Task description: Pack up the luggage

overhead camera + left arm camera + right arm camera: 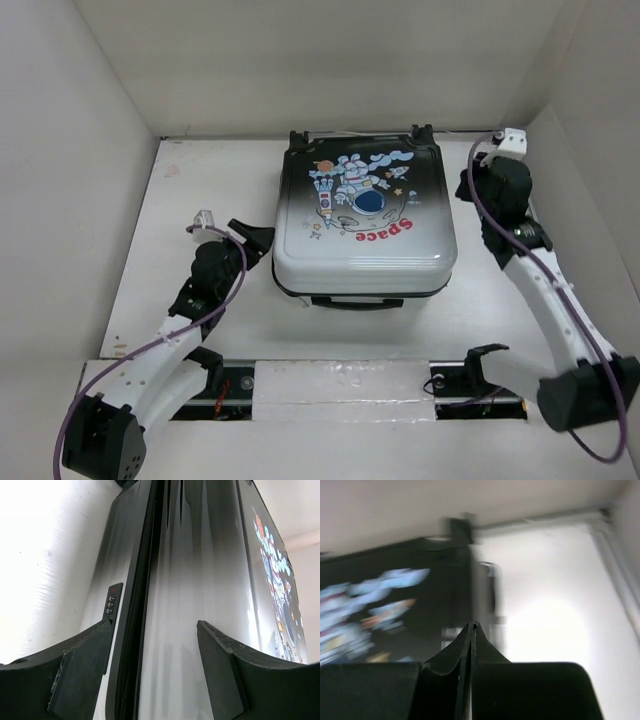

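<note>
The luggage point(365, 215) lies flat and closed in the middle of the table, astronaut and red "Space" print facing up. My left gripper point(258, 240) is open at its left side. In the left wrist view its fingers straddle the shell's side wall point(200, 580), either side of the closed zipper seam point(145, 580), and I cannot tell if they touch it. My right gripper point(468, 185) is shut, with nothing visible between its fingers, beside the luggage's far right corner. In the right wrist view point(473, 626) its tips point at the blurred black shell point(395, 600).
White walls enclose the table on the left, back and right. The black carry handle point(355, 302) sticks out of the luggage's near side. A combination lock point(111, 605) sits beside the zipper. A white taped strip point(340, 385) runs along the near edge between the arm bases.
</note>
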Controlling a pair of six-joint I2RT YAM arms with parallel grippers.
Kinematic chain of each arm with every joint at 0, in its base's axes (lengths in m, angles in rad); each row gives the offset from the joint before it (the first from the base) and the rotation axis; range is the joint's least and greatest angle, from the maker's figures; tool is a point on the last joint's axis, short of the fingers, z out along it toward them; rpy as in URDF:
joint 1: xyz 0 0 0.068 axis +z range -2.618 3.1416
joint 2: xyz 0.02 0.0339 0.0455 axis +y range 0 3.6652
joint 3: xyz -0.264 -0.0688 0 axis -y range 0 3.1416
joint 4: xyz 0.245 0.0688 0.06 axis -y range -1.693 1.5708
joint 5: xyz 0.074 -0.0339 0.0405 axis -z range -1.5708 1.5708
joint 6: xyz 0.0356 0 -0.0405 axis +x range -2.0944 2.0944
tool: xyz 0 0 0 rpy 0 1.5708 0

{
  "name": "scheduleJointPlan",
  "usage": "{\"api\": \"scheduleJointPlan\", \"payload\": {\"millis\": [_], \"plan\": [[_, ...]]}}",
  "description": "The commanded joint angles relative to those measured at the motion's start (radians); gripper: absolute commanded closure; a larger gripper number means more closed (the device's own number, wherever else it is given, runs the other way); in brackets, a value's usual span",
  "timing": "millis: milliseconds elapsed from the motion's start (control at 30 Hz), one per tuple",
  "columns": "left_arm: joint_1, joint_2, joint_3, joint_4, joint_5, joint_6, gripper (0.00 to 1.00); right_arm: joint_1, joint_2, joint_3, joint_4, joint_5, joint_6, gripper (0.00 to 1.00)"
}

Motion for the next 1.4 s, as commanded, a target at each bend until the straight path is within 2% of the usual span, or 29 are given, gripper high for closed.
{"api": "scheduleJointPlan", "payload": {"millis": [0, 100, 200, 233, 333, 367, 467, 567, 600, 700, 733, 767, 867, 900, 933, 1033, 1100, 1167, 1267, 1367], "plan": [[-0.007, -0.034, -0.037, 0.068, -0.009, 0.027, 0.35, -0.175, 0.124, 0.023, -0.077, -0.082, -0.026, 1.00], [-0.007, -0.043, -0.049, 0.078, 0.000, 0.068, 0.37, -0.222, 0.178, -0.028, -0.031, -0.083, 0.009, 1.00], [-0.037, -0.043, -0.049, 0.064, 0.014, 0.110, 0.38, -0.213, 0.234, -0.065, 0.030, -0.200, 0.020, 0.93], [-0.047, -0.034, -0.049, 0.064, 0.025, 0.124, 0.38, -0.194, 0.262, -0.065, 0.030, -0.284, 0.020, 0.93], [-0.047, -0.034, -0.049, 0.073, 0.063, 0.124, 0.39, -0.156, 0.377, 0.009, 0.030, -0.407, -0.017, 0.93], [-0.047, -0.034, -0.049, 0.073, 0.091, 0.134, 0.39, -0.125, 0.405, 0.062, 0.042, -0.476, -0.017, 0.93], [-0.047, -0.034, -0.058, 0.117, 0.156, 0.135, 0.39, -0.053, 0.520, 0.162, 0.043, -0.515, -0.026, 0.93], [-0.047, -0.034, -0.083, 0.224, 0.235, 0.156, 0.39, -0.012, 0.688, 0.375, -0.005, -0.585, -0.053, 0.94], [-0.047, -0.022, -0.092, 0.252, 0.306, 0.156, 0.39, 0.014, 0.736, 0.503, -0.040, -0.627, -0.054, 0.94], [-0.047, 0.009, -0.071, 0.275, 0.391, 0.167, 0.39, 0.056, 0.926, 0.698, -0.098, -0.720, -0.063, 0.97], [-0.047, 0.009, -0.071, 0.291, 0.402, 0.176, 0.39, 0.056, 0.971, 0.816, -0.109, -0.747, -0.063, 0.97], [-0.059, 0.009, -0.071, 0.300, 0.402, 0.176, 0.39, 0.067, 1.048, 0.872, -0.121, -0.767, -0.054, 0.97], [-0.160, 0.020, -0.057, 0.311, 0.353, 0.207, 0.39, 0.067, 1.107, 1.001, -0.097, -0.831, -0.026, 0.98], [-0.200, 0.046, -0.042, 0.311, 0.330, 0.228, 0.38, 0.067, 1.108, 1.001, -0.070, -0.843, 0.001, 0.95], [-0.291, 0.063, -0.029, 0.311, 0.268, 0.239, 0.37, 0.067, 1.108, 1.015, -0.034, -0.863, 0.014, 0.93], [-0.446, 0.133, 0.021, 0.320, 0.177, 0.248, 0.37, 0.030, 1.098, 1.081, -0.051, -0.885, 0.025, 0.82], [-0.488, 0.153, 0.030, 0.352, 0.128, 0.248, 0.37, -0.007, 1.085, 1.121, -0.120, -0.885, 0.025, 0.72], [-0.533, 0.164, 0.031, 0.413, 0.105, 0.248, 0.37, -0.042, 1.019, 1.086, -0.120, -0.900, 0.014, 0.69], [-0.579, 0.143, 0.063, 0.414, 0.045, 0.263, 0.35, -0.070, 0.919, 1.011, -0.111, -0.880, -0.009, 0.51], [-0.579, 0.027, 0.090, 0.342, -0.134, 0.274, 0.32, -0.096, 0.827, 1.000, -0.184, -0.815, -0.063, 0.41]]}}
